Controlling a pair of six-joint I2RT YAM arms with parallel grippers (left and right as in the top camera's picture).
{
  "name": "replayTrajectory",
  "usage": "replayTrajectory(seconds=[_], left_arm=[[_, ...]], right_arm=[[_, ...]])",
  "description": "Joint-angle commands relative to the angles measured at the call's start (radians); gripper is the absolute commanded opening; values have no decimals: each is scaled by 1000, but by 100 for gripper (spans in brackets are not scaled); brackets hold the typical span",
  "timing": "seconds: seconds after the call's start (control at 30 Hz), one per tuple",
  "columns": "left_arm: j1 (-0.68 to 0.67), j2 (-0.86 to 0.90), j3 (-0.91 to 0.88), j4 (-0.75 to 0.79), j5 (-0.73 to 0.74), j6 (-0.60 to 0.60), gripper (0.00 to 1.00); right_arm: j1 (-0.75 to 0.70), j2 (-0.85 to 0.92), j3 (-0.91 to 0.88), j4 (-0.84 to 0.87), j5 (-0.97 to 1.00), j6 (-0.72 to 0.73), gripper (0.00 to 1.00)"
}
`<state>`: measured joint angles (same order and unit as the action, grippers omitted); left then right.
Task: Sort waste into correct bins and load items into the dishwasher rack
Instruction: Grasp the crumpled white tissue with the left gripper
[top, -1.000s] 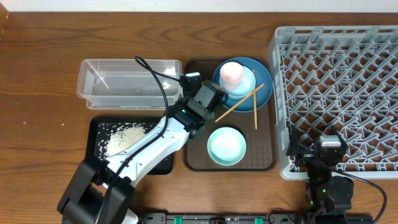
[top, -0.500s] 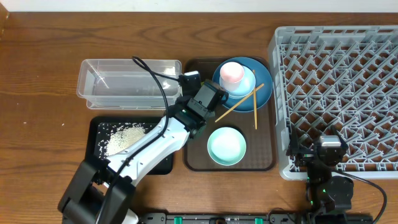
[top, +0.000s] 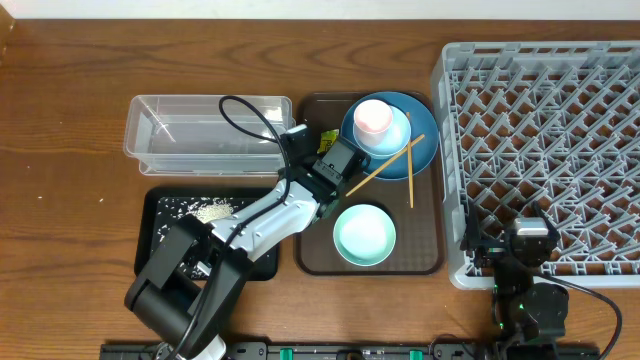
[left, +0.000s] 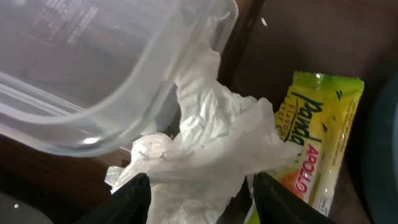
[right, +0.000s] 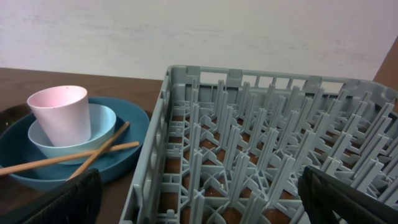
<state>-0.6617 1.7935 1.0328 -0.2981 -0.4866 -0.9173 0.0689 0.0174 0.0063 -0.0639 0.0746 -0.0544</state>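
In the left wrist view, a crumpled white tissue (left: 211, 149) lies against the clear tub's (left: 124, 118) rounded corner. The yellow-green wrapper (left: 317, 137) is just to its right. My left gripper (left: 205, 202) is open, one finger on each side of the tissue; overhead it sits at the tub's right end (top: 297, 138). Rice (top: 210, 210) lies on the black tray (top: 160, 215). The blue plate (top: 420, 150) carries the pale bowl (top: 395, 135), pink cup (top: 372, 117) and chopsticks (top: 385, 165). My right gripper (right: 199, 193) is open wide at the rack's (top: 560, 130) front-left corner.
The mint-green bowl (top: 364, 234) sits at the front of the dark brown serving tray (top: 315, 260), which lies between the bins and the rack. The left arm stretches diagonally over the black tray and the serving tray's left edge.
The left gripper is still at the tub's right end. The right arm has not moved.
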Motion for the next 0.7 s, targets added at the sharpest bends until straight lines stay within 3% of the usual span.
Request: replayTrajectory(seconds=[0.0,0.43,0.57,0.67], left_arm=[[4,11,2,9,-56,-28,56],[4,67,2,13,-18,-27,55],[3,68,3,13,-15,-27,28],[3,61,3,8,-15,-27,18]], right_arm=[[10,-2,-1,-4,-4,16,99],[10,-2,-1,-4,-4,16,99],[10,-2,-1,-4,-4,16,99],[10,-2,-1,-4,-4,16,99]])
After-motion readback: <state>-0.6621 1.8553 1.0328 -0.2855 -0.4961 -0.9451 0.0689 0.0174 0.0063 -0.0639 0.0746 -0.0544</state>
